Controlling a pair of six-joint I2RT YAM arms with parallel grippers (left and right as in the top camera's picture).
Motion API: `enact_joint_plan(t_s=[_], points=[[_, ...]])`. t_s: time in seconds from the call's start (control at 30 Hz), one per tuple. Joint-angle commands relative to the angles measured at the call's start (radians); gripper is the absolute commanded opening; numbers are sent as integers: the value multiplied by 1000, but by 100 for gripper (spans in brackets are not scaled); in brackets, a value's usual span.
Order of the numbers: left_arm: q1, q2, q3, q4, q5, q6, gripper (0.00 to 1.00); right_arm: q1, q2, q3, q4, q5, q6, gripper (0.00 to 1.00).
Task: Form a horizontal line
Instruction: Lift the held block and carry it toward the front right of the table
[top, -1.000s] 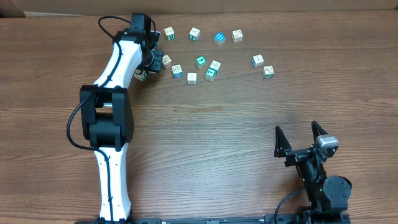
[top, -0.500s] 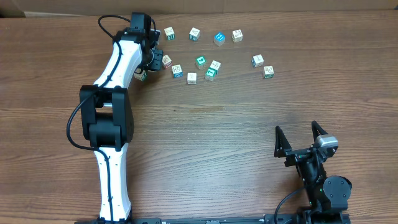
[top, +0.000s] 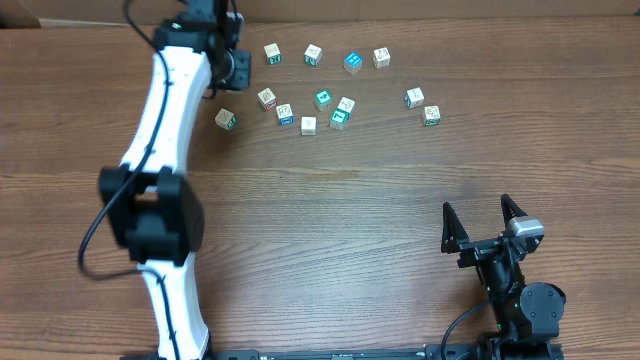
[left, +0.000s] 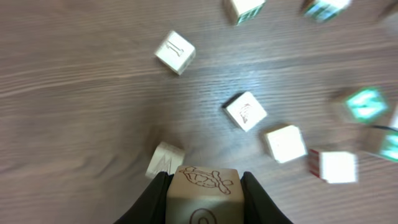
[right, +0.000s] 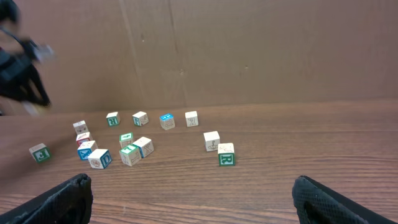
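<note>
Cube (left: 205, 180) with turtle drawing clamped in left pincer (left: 203, 190), held above bench (left: 74, 93), loose cubes (left: 245, 111) scattered beneath — right pincer (top: 476, 204) spread wide, empty.

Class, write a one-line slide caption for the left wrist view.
Left gripper clamps a picture cube above loose cubes on the table.

White-sided picture cubes (top: 313, 54) lie scattered in a loose cluster, mostly apart; one tan cube (left: 203, 184) sits clamped in the left gripper (left: 203, 200).

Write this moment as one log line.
left pincer: shut on block | right pincer: open | other blocks: scattered, no line yet
</note>
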Motion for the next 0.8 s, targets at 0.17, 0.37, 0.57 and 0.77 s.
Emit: enact_joint_plan(t_s=[0.17, 0.37, 0.57, 0.77], points=[[-8, -224, 35, -208, 40, -193, 9, 5, -10, -11, 5, -6, 6, 100], [-15, -233, 20, -381, 76, -233, 6, 5, -10, -11, 5, -6, 6, 100], [-64, -233, -80, -448, 77, -236, 6, 5, -10, -11, 5, -6, 6, 100], [-153, -233, -246, -409, 75, -277, 5, 5, -10, -11, 5, -6, 6, 100]])
